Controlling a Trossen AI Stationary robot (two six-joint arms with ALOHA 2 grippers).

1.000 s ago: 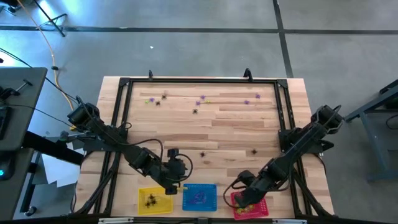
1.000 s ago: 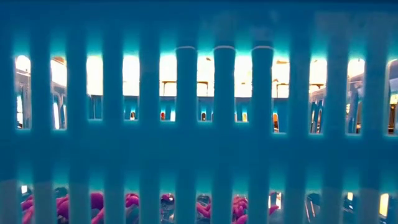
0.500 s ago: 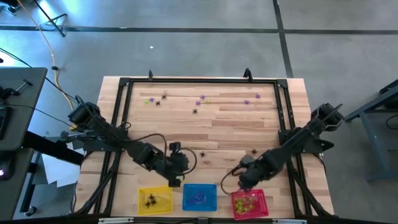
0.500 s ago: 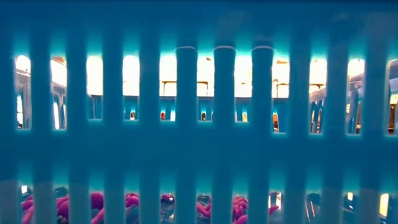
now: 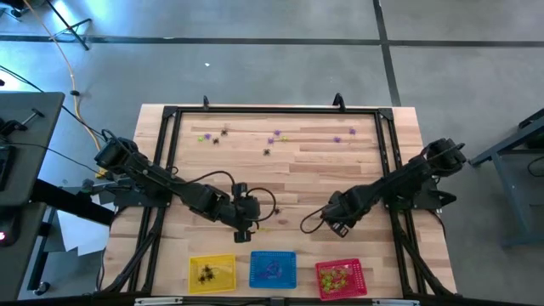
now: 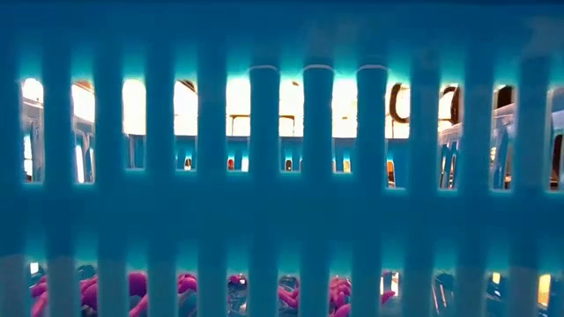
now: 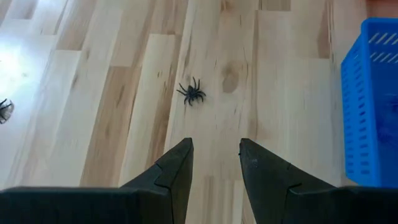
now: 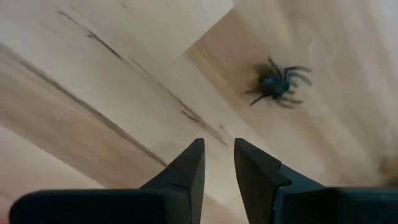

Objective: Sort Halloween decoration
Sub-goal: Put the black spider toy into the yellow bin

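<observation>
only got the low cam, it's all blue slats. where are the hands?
Observer: Left hand hangs over bare wood above the yellow basket and blue basket, fingers apart, empty.
Operator: anything near it?
Observer: A black spider lies on the wood just ahead of its fingertips.
Operator: right one?
Observer: Right hand is over the table above the red basket, open and empty, another black spider just ahead.

We see a pale striped wood table (image 5: 323, 170), yellow basket (image 5: 212, 272), blue basket (image 5: 273, 269), red basket (image 5: 341, 277), and black spiders (image 7: 192, 93) (image 8: 278, 83).
</observation>
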